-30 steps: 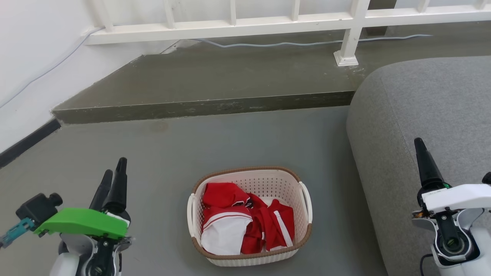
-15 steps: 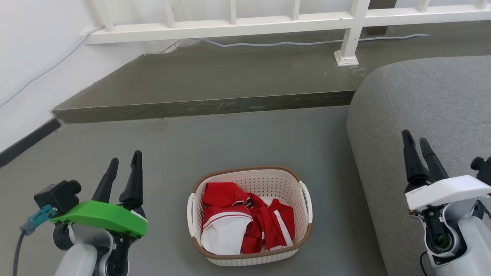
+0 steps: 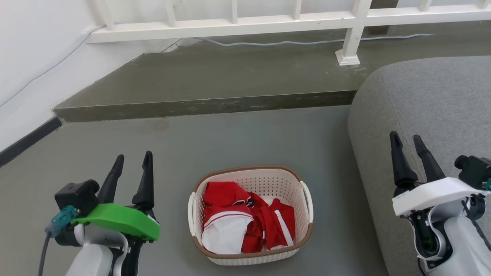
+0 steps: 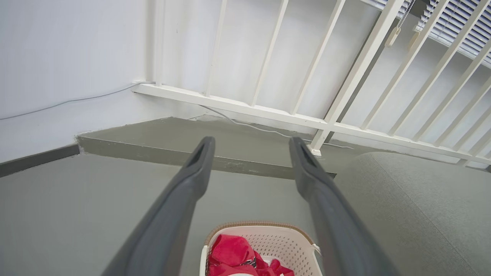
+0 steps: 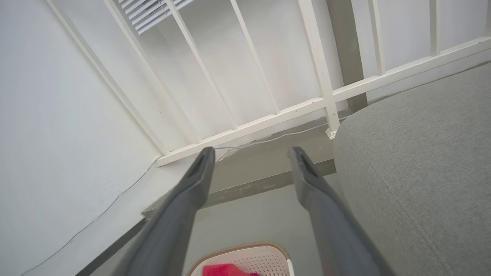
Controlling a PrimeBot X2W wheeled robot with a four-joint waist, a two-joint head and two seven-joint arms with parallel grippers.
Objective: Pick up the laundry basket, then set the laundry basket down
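Note:
The laundry basket (image 3: 299,234) stands on the grey floor in the lower middle of the head view, cream-white and perforated, with a brown rim and red-and-white clothes inside. A white loop handle (image 3: 307,200) sits on each short side. My left gripper (image 3: 133,162) hangs open to the basket's left, apart from it, fingers pointing away. My right gripper (image 3: 407,143) is open to the right, over the grey sofa. The left wrist view shows the basket (image 4: 284,245) low between the left gripper's (image 4: 251,143) spread fingers. In the right wrist view the basket's far rim (image 5: 264,247) lies below the right gripper (image 5: 249,153).
A large grey sofa (image 3: 433,111) fills the right side, close to the basket. A raised concrete step (image 3: 207,105) crosses behind, with a white railing (image 3: 268,23) and a cable (image 3: 276,43) on it. A white wall (image 3: 30,69) stands at the left.
Both arms have moved inward toward the basket and turned, so each gripper's two spread fingers now show. The basket has stayed in place.

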